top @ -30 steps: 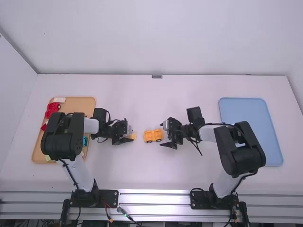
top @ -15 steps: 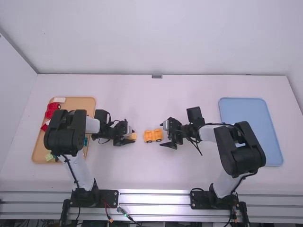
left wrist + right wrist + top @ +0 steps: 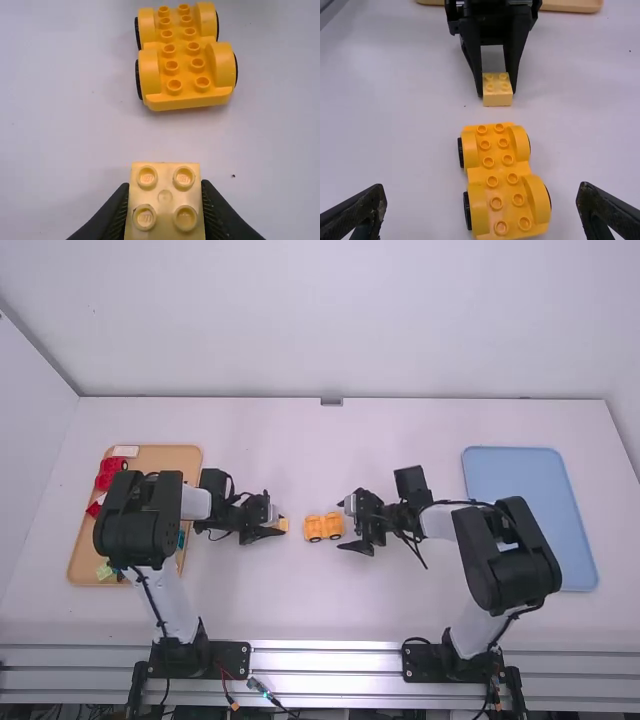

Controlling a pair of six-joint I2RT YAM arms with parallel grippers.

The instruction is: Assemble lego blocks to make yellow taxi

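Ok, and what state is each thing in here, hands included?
Left hand: closed on the pale yellow block
Right hand: open
Pale yellow block: gripped, studs up
Wheeled base: upright, block not attached
Tan tray: holding red pieces
Blue tray: flat on the table

The high view looks forward and down from well above, taking in most of the table. The left and right wrist views look obliquely down from close in, facing each other across the yellow wheeled base, which all three share, near mid-frame in the high view.
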